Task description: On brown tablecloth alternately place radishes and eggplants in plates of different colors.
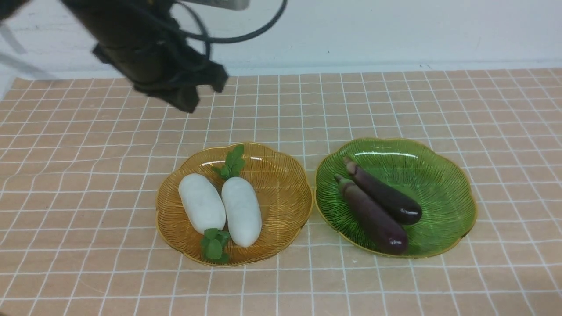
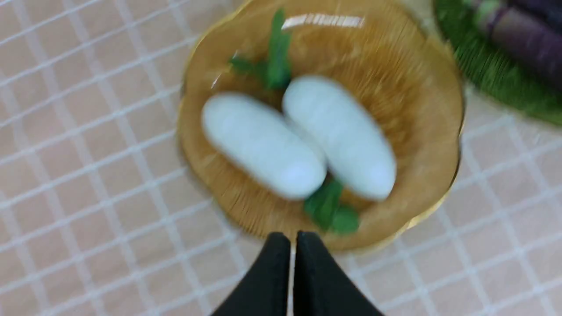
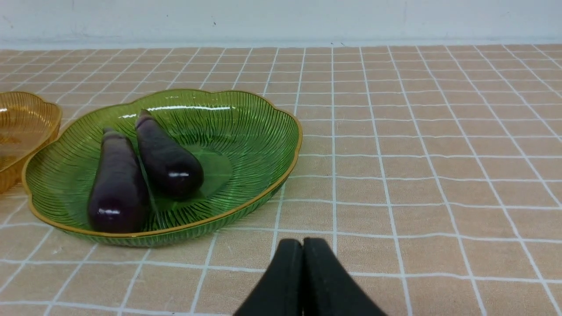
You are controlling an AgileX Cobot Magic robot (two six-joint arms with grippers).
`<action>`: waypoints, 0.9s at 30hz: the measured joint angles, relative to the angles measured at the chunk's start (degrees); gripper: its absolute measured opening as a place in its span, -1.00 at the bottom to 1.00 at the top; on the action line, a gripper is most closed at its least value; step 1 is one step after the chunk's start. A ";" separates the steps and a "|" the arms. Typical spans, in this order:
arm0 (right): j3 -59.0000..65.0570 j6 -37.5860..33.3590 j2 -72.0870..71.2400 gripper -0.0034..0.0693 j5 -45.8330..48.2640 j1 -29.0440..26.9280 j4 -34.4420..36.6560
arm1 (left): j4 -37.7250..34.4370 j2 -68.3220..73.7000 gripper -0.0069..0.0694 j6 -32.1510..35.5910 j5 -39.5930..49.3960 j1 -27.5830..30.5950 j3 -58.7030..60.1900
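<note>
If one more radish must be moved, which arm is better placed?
Left. The left gripper hangs shut above the amber plate with both radishes; the right gripper is beside the green plate.

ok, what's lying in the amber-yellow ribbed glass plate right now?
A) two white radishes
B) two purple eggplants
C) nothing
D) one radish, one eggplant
A: two smooth white oblong radishes lie side by side in the amber-yellow ribbed glass plate, leaf tufts at opposite ends.
</note>
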 joint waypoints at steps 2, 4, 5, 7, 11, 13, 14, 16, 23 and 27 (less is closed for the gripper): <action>0.00 0.00 0.00 -0.95 0.00 0.00 0.00 | 2.05 -6.98 -0.83 0.02 0.33 0.00 6.65; 0.00 0.00 0.00 -0.95 0.00 0.00 0.00 | 3.33 -14.32 -0.83 -0.37 0.47 0.00 13.36; 0.00 0.00 0.00 -0.95 0.00 0.00 0.00 | 3.58 -18.89 -0.83 -0.97 0.53 0.00 16.90; 0.00 0.00 0.00 -0.95 0.00 0.00 0.00 | 3.49 -27.33 -0.83 -2.53 0.19 0.00 24.91; 0.00 0.00 0.00 -0.95 0.00 0.00 0.00 | 2.67 -44.71 -0.83 -4.61 -7.09 0.00 40.26; 0.00 0.00 0.00 -0.95 0.00 0.00 0.00 | 2.57 -51.57 -0.83 -6.71 -10.37 0.00 46.17; 0.00 0.00 0.00 -0.95 0.00 0.00 0.00 | 2.55 -54.29 -0.83 -7.45 -10.97 0.00 47.95; 0.00 0.00 0.00 -0.95 0.00 0.00 0.00 | 2.55 -59.03 -0.83 -9.27 -11.83 0.00 52.05; 0.00 0.00 0.00 -0.95 0.00 0.00 0.00 | 2.50 -69.05 -0.83 -11.99 -20.61 0.00 59.80; 0.00 0.00 0.00 -0.95 0.00 0.00 0.00 | 2.05 -70.86 -0.83 -15.13 -30.38 0.00 62.70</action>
